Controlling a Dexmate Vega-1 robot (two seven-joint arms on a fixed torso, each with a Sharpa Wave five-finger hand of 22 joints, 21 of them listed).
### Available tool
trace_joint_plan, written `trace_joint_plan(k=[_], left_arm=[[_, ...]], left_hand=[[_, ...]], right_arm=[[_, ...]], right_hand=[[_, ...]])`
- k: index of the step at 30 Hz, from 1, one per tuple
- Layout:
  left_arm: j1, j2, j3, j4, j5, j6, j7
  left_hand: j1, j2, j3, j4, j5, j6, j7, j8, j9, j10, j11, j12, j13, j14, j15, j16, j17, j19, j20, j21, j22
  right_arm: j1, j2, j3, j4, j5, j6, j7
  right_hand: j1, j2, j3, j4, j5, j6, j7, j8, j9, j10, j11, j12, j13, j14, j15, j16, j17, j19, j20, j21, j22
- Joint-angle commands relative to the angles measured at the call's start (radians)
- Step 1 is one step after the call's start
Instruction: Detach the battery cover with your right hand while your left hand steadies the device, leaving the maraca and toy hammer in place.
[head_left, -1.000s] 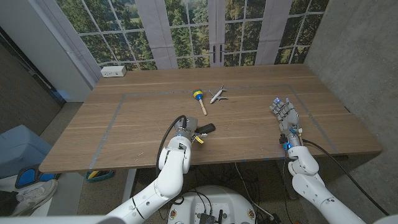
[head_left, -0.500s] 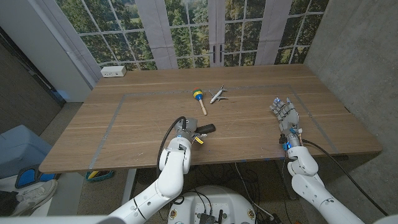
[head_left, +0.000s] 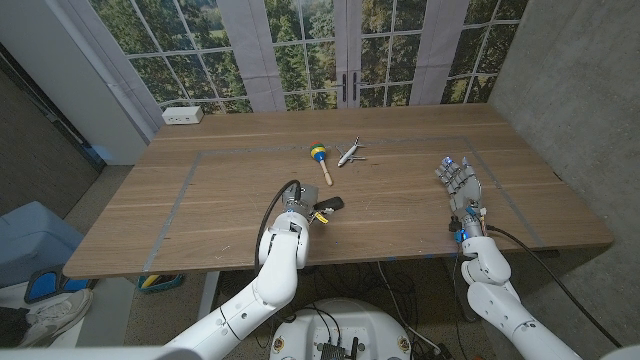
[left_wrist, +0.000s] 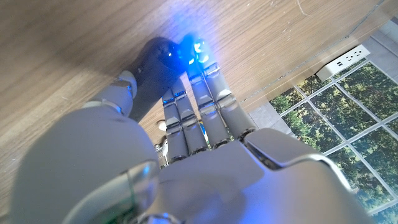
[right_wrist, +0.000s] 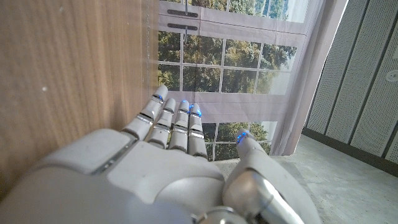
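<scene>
1. Device: a small dark device (head_left: 330, 206) lies on the wooden table (head_left: 200, 200) near its front edge, in the grasp of the left hand (head_left: 297, 213); the left wrist view shows the fingers (left_wrist: 205, 93) laid along the dark body (left_wrist: 152, 65) with the thumb on its other side, so the steadying hold is judged in place.
2. Right hand (head_left: 457, 183): stands well apart from the device near the table's right side, fingers extended, slightly apart, holding nothing; the right wrist view confirms the empty hand (right_wrist: 168, 143).
3. Progress: whether the battery cover is still fitted cannot be told at this size; with the right hand away, detaching is judged not yet begun.
4. Bystanders: the maraca (head_left: 320, 159) and the small white toy (head_left: 348, 153) just beside it lie untouched farther back.
5. Change: against the earlier frames, the left hand and device sit slightly farther forward on the table; the right hand has stayed put.
</scene>
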Motion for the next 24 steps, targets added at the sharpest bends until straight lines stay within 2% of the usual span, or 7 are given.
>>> trace_joint_plan(k=[1,4,5,10,19,24], left_arm=[[0.038,0.042,-0.049,-0.001,-0.267,-0.024,0.263],[0.058,0.062,-0.076,-0.027,-0.370,-0.053,0.375],[0.063,0.067,-0.084,-0.035,-0.401,-0.061,0.406],[0.073,0.101,-0.107,-0.063,-0.531,-0.102,0.528],[0.068,0.155,-0.144,-0.087,-0.752,-0.199,0.668],[0.053,0.181,-0.131,-0.098,-0.791,-0.210,0.717]], left_hand=[[0.272,0.223,-0.003,-0.015,0.002,0.147,0.012,0.009,0.023,0.244,-0.129,0.018,0.060,0.157,-0.222,0.019,0.046,0.012,-0.066,0.033,0.012],[0.290,0.221,-0.011,-0.014,0.001,0.166,0.014,0.010,0.022,0.251,-0.120,0.025,0.072,0.179,-0.222,0.033,0.057,0.024,-0.071,0.060,0.020],[0.299,0.220,-0.016,-0.013,0.001,0.175,0.023,0.009,0.021,0.254,-0.115,0.029,0.080,0.194,-0.221,0.043,0.065,0.022,-0.076,0.073,0.025],[0.323,0.213,-0.028,-0.013,0.002,0.196,0.034,0.004,0.019,0.263,-0.095,0.039,0.096,0.218,-0.221,0.061,0.083,0.030,-0.084,0.113,0.037],[0.343,0.206,-0.038,-0.011,0.004,0.211,0.044,-0.003,0.016,0.267,-0.082,0.039,0.099,0.237,-0.220,0.076,0.100,0.033,-0.088,0.148,0.047],[0.348,0.203,-0.042,-0.011,0.005,0.215,0.043,-0.006,0.015,0.268,-0.085,0.038,0.098,0.241,-0.220,0.079,0.105,0.032,-0.090,0.157,0.050]], right_arm=[[0.004,0.002,-0.003,0.010,-0.023,0.013,-0.018],[0.004,0.001,-0.003,0.009,-0.027,0.016,-0.022],[0.004,0.002,-0.003,0.008,-0.026,0.015,-0.023],[0.004,0.001,-0.004,0.007,-0.029,0.016,-0.026],[0.000,0.001,-0.004,0.006,-0.031,0.017,-0.032],[-0.004,-0.002,-0.005,-0.001,-0.040,0.014,-0.045]], right_hand=[[-0.004,0.004,0.001,-0.007,-0.002,0.010,0.003,0.002,0.006,0.010,-0.002,0.004,0.005,0.011,0.003,0.008,0.005,0.008,-0.004,-0.004,0.005],[-0.005,0.003,0.001,-0.007,-0.002,0.012,0.003,0.003,0.006,0.011,-0.002,0.004,0.006,0.010,0.003,0.008,0.005,0.008,-0.004,-0.005,0.005],[-0.005,0.003,0.001,-0.008,-0.002,0.012,0.003,0.002,0.006,0.010,-0.002,0.003,0.006,0.011,0.002,0.008,0.005,0.008,-0.004,-0.005,0.005],[-0.006,0.002,0.001,-0.008,-0.002,0.012,0.002,0.002,0.006,0.011,-0.003,0.003,0.006,0.010,0.001,0.008,0.005,0.009,-0.005,-0.007,0.005],[-0.008,0.002,0.002,-0.010,-0.001,0.012,0.003,0.002,0.006,0.011,-0.002,0.002,0.006,0.010,0.002,0.008,0.006,0.009,-0.005,-0.012,0.005],[-0.008,0.002,0.002,-0.011,-0.001,0.013,0.004,0.002,0.006,0.011,-0.003,0.002,0.007,0.009,0.003,0.007,0.006,0.011,-0.006,-0.013,0.005]])
